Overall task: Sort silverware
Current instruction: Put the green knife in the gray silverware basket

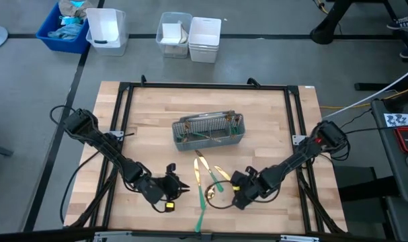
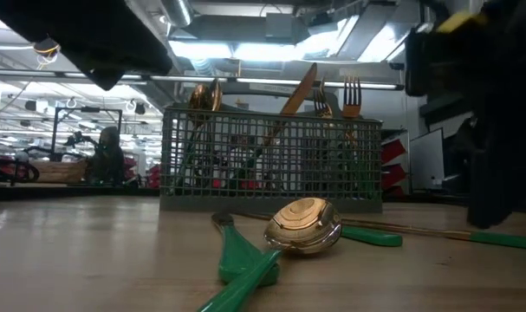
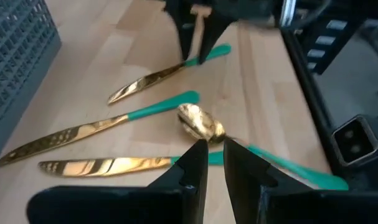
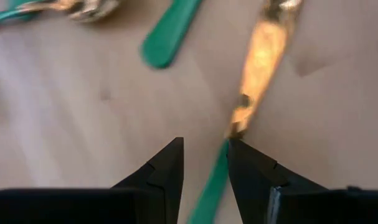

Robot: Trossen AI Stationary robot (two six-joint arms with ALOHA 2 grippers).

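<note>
Seen from above, loose silverware [image 1: 205,180] is scattered on the wooden table [image 1: 271,121] just in front of the grey mesh caddy [image 1: 209,131], between the left gripper [image 1: 179,187] and the right gripper [image 1: 225,190]. At table height, a gold spoon [image 2: 307,224] lies before the caddy, in which more pieces are stood upright. Past the left wrist, the fingers are held slightly parted just short of the spoon, nothing gripped. Past the right wrist, a teal handle [image 4: 212,186] is seen between the parted fingers; whether it is pinched cannot be told.
</note>
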